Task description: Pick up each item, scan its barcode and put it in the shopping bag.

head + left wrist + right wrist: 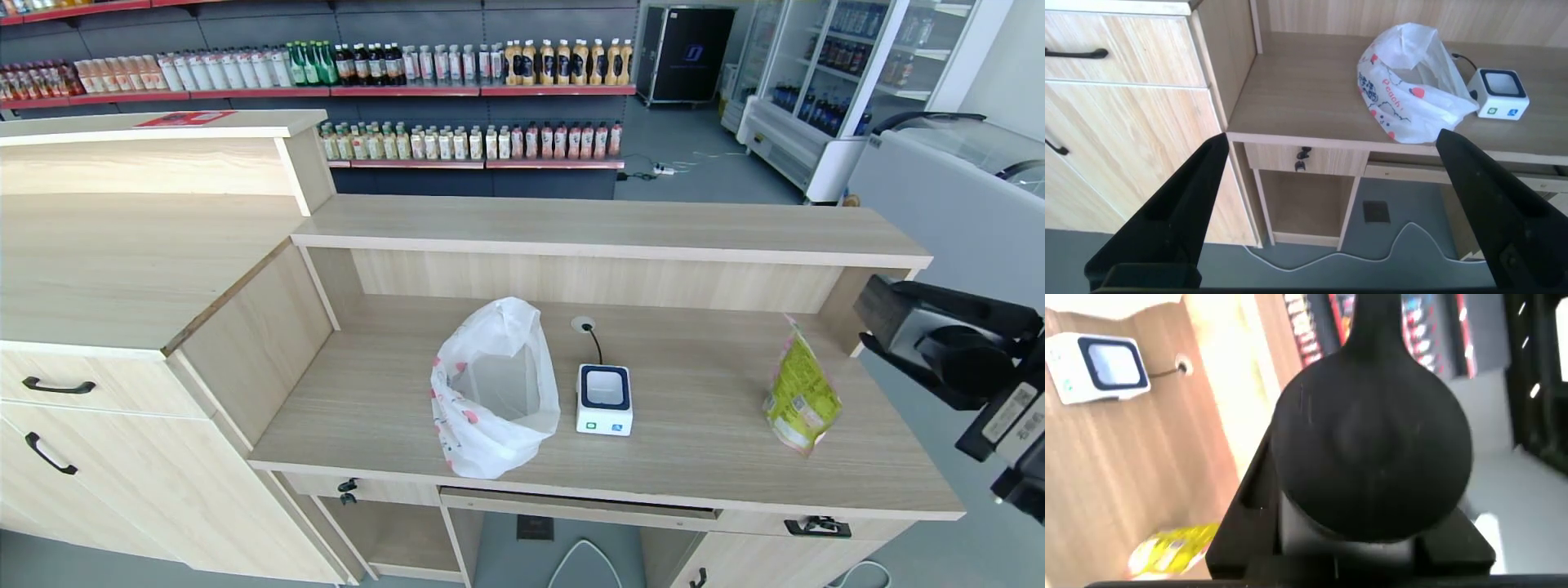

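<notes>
A white plastic shopping bag (494, 392) (1404, 86) with red prints stands open at the middle of the wooden counter (694, 445). Right beside it sits a small white barcode scanner (604, 398) (1503, 92) (1100, 366) with a dark window facing up. A yellow-green snack pouch (802, 396) (1176, 549) stands upright near the counter's right end. My right gripper (898, 322) hangs off the right end of the counter, a little beyond and above the pouch. My left gripper (1327, 220) is open and holds nothing, low in front of the counter's left corner.
A raised ledge (612, 233) runs along the back of the counter, and a taller cabinet (122, 269) walls in its left side. The scanner's cable (593, 339) runs to a hole in the counter behind it. Drawers with keys (816, 527) sit under the front edge.
</notes>
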Robot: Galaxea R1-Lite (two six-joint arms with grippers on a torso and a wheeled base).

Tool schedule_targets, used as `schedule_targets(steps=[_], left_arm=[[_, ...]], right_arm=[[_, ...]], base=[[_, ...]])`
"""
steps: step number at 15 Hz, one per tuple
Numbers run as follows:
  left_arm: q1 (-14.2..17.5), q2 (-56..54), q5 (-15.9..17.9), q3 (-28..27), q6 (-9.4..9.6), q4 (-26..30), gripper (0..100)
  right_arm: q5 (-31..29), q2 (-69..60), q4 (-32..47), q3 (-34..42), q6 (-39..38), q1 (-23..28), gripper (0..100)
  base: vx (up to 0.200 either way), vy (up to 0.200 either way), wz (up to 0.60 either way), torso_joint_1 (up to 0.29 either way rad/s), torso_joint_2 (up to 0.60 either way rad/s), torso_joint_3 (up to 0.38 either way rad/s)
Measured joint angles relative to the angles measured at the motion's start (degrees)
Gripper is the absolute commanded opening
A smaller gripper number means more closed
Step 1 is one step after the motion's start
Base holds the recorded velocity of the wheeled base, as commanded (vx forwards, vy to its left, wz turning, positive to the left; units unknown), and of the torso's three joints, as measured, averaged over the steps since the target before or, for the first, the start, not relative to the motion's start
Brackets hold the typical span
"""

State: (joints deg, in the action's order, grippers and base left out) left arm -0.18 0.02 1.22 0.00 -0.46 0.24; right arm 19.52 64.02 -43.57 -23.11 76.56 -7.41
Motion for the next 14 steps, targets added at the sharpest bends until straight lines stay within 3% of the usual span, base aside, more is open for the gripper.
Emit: schedule_targets(steps=[3,6,9,14], left_arm=[[0.0,0.0,0.0,0.0,0.00,0.0,100],[0.0,0.0,0.0,0.0,0.04,0.0,100],[0.0,0.0,0.0,0.0,0.00,0.0,100],[0.0,0.0,0.0,0.0,0.02,0.0,100]], right_arm=[[-4.9,-2.4,13.2,0.6,-26.3,19.2,0],[-6.7,-4.9,24.1,1.1,-45.2,30.6,0],[-7.0,-8.7,34.5,1.5,-47.7,32.8,0],[-7.2,-11.6,33.5,1.3,-51.1,27.8,0]], base=[[0.000,0.000,0.00,0.000,0.00,0.000],[0.000,0.000,0.00,0.000,0.00,0.000],[0.000,0.000,0.00,0.000,0.00,0.000],[0.000,0.000,0.60,0.000,0.00,0.001]])
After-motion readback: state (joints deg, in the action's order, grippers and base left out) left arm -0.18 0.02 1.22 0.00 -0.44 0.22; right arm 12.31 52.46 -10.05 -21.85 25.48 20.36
